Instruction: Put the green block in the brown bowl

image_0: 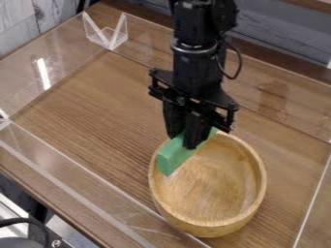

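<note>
Count: one gripper, one green block, one brown bowl, one wooden table, one clear folded stand at rear left.

Gripper: black, pointing straight down, fingers clamped narrow on upper end of green block.

Green block: plain bright green, slim rectangular bar, flat faces, sharp edges. Held tilted, lower end hanging just within far-left rim of bowl, apparently clear of the wood; contact with rim cannot be told.

Brown bowl: round, light tan wood, visible grain, thick rim, nothing resting inside. Resting on table at front right.

Table: darker brown, striped grain, enclosed by transparent glossy walls.
</note>
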You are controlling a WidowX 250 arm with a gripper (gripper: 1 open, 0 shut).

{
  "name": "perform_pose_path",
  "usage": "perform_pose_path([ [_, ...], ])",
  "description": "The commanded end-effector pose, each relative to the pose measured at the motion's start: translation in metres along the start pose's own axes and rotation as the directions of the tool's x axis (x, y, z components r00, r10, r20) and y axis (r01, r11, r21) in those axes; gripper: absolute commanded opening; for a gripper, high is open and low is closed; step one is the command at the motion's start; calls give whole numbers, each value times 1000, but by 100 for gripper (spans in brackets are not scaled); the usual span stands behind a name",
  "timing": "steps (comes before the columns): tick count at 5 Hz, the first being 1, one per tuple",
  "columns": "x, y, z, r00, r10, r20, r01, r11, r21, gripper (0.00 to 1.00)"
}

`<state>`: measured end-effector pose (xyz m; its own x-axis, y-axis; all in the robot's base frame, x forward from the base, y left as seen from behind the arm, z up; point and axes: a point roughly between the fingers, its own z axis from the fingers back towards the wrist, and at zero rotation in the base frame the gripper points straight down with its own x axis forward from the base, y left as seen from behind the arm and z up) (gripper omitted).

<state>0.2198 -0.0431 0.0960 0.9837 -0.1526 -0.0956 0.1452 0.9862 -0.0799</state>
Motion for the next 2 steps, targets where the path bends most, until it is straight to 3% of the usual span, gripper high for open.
perform_pose_path([
  [1, 1, -5, 13, 998, -6, 61, 6, 1000, -3, 0],
  [2, -2, -7, 12, 998, 2, 63, -1, 1000, -7, 0],
])
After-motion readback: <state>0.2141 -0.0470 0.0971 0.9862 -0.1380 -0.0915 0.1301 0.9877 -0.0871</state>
